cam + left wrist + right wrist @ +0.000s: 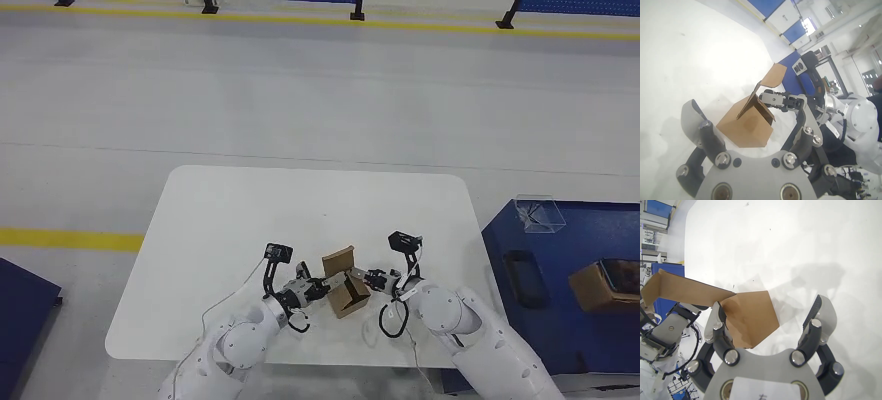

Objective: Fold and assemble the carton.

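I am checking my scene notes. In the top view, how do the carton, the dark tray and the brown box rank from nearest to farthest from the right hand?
1. The carton, directly at the right hand, on the white table.
2. The dark tray, on the blue surface to the robot's right of the table.
3. The brown box, farther right on the same surface.

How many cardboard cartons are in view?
2. One carton stands on the white table; a second brown box sits on the blue surface beside it. Others may be hidden.
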